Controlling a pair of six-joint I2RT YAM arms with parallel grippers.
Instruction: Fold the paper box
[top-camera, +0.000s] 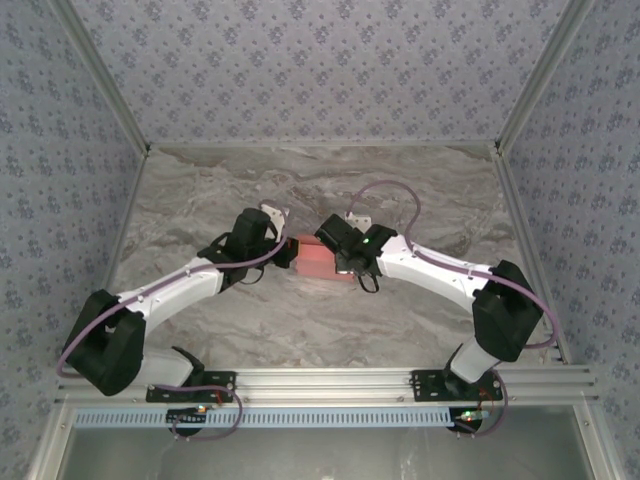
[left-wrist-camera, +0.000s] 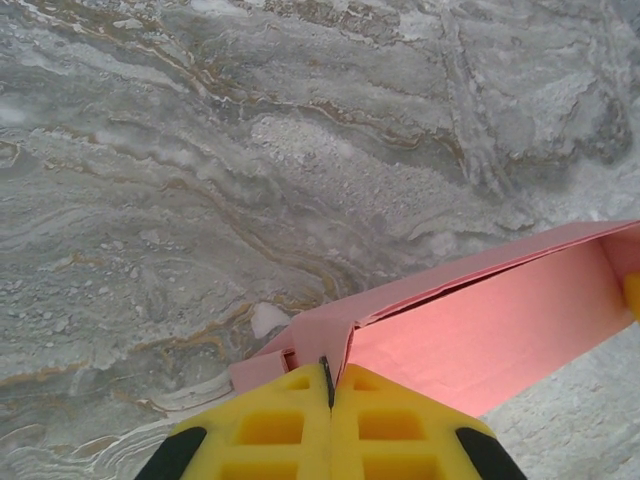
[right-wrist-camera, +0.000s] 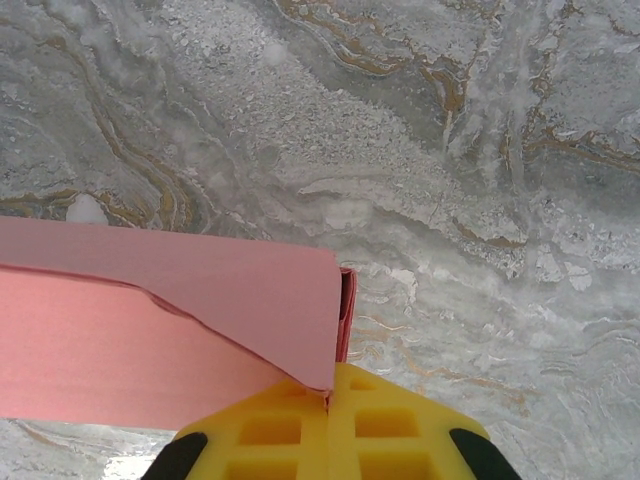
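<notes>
The salmon-pink paper box (top-camera: 316, 258) is held between both arms over the middle of the marble table. My left gripper (top-camera: 290, 250) is shut on its left end, and in the left wrist view the yellow fingers (left-wrist-camera: 290, 415) pinch a corner of the paper box (left-wrist-camera: 500, 320), whose long side panel runs off to the right. My right gripper (top-camera: 338, 258) is shut on the right end. The right wrist view has its yellow fingers (right-wrist-camera: 375, 425) pressed together on the card's corner (right-wrist-camera: 250, 290), with a folded end wall standing just above them.
The marble tabletop (top-camera: 320, 190) lies under and around the box. Patterned walls enclose the table at the back and both sides. An aluminium rail (top-camera: 330, 380) carries the arm bases along the near edge.
</notes>
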